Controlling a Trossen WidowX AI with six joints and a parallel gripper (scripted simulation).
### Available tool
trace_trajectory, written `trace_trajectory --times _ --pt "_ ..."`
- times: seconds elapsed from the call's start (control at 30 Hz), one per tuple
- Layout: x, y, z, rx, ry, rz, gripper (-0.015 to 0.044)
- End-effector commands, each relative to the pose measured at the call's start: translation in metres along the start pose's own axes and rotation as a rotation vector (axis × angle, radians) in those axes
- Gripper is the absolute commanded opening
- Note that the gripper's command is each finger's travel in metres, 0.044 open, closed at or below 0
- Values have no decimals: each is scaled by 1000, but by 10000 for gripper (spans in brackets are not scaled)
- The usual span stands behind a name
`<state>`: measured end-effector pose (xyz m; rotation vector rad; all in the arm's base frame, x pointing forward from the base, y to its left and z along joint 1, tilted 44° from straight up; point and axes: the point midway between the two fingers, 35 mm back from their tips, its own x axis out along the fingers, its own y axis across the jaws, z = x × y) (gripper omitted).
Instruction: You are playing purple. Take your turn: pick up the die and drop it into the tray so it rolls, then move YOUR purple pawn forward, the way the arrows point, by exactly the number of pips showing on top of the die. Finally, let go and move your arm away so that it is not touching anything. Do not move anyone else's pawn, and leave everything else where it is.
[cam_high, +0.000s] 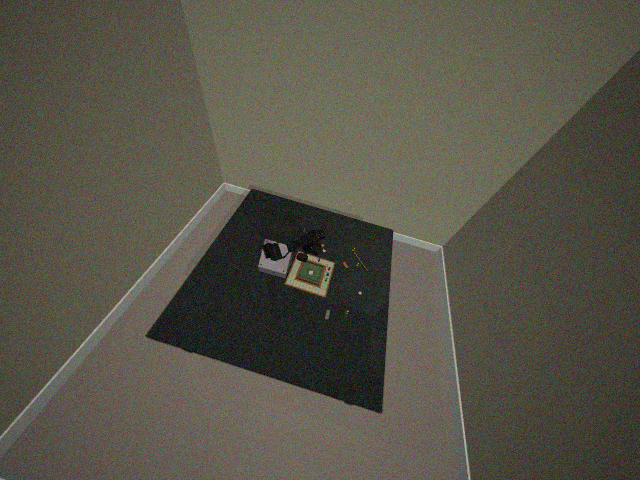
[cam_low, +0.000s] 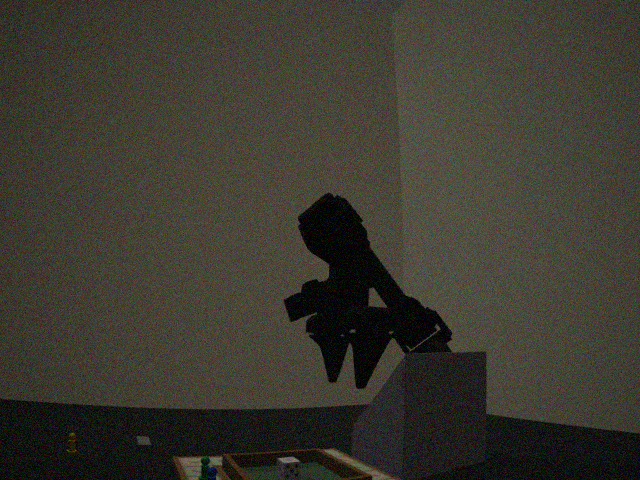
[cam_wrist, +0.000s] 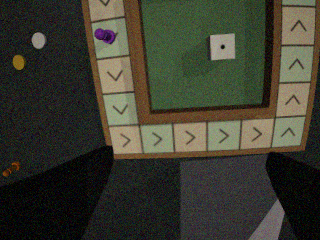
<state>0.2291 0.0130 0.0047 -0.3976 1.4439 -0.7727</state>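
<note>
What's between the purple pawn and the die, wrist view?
The board's brown inner frame, then green tray floor; no piece stands between pawn and die.

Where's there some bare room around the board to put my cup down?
Probably the dark mat on the side away from the wall, between the board and the near mat edge. The side by the pawns is crowded: a gray block, an orange stick and small pieces lie scattered.

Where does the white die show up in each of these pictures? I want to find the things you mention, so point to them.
Top: the die (cam_high: 310, 272) (cam_low: 288, 468) (cam_wrist: 222, 47) is a tiny pale square below and left of the picture's centre.
Exterior: at the bottom edge, left of centre.
Wrist: upper right.
Shared landmark: the green-floored tray (cam_high: 316, 266) (cam_low: 321, 472) (cam_wrist: 172, 30) around it.
</note>
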Motion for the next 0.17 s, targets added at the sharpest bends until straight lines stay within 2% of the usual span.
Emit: trace_trajectory --times 0.0,0.13 --pt "2 2 2 5 4 -6 440" --pt "2 2 2 5 4 -6 440"
